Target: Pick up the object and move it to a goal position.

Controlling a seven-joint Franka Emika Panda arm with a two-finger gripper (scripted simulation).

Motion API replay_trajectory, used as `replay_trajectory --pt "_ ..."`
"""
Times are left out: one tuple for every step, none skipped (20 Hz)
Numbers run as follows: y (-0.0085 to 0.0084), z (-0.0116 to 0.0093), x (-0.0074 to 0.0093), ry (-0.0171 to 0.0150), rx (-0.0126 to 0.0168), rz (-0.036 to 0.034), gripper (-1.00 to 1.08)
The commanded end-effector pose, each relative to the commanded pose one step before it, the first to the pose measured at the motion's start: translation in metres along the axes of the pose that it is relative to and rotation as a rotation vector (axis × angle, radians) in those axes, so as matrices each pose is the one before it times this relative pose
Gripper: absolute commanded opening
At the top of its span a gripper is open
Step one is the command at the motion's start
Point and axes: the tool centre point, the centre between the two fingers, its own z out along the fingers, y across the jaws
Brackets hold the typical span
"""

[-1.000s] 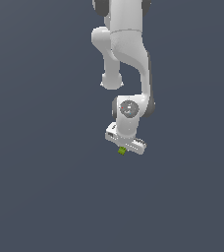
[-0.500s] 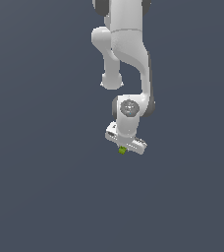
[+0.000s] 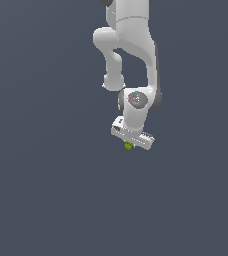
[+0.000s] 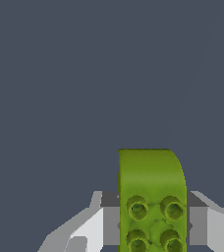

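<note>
The object (image 3: 128, 146) is a tiny yellow-green block poking out below the white gripper (image 3: 129, 144) in the exterior view, near the middle of the picture. In the wrist view the same object (image 4: 151, 197) fills the space between the two grey fingers (image 4: 110, 216), showing round studs on its face. The gripper (image 4: 152, 221) is shut on the object, one finger pressed to each side. The white arm (image 3: 131, 60) rises from the gripper to the picture's top edge. Whether the block touches the floor I cannot tell.
A plain dark grey-blue floor (image 3: 46, 190) spreads all around the arm in both views. No other object, container or marker shows.
The arm and the held block have shifted very slightly upward in the exterior view; the grip is unchanged.
</note>
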Motion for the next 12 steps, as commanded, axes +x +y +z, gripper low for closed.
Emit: replay_trajectory --pt "-0.00324 -0.01211 -0.01301 0.00069 0.00074 -0.00067 -1.0" --pt "-0.00134 -0.00552 -0.00606 0.0 0.0 0.0 -1.0" --pt "-0.00144 -0.00589 -0.00645 0.0 0.0 0.0 -1.0" --pt "-0.00154 -0.00628 -0.00684 0.0 0.0 0.0 -1.0" --pt "-0.00165 -0.00667 -0.00724 0.0 0.0 0.0 -1.0" --pt "-0.00172 -0.00689 -0.00744 0.0 0.0 0.0 -1.0" --pt "-0.00169 -0.00672 -0.00722 0.0 0.0 0.0 -1.0" --pt "-0.00165 -0.00651 -0.00695 0.0 0.0 0.0 -1.0" --pt "-0.0016 -0.00626 -0.00665 0.0 0.0 0.0 -1.0" --pt "-0.00154 -0.00599 -0.00632 0.0 0.0 0.0 -1.0" --pt "-0.00149 -0.0057 -0.00597 0.0 0.0 0.0 -1.0" --pt "-0.00134 -0.00544 -0.00553 0.00048 -0.00036 0.00034 -1.0"
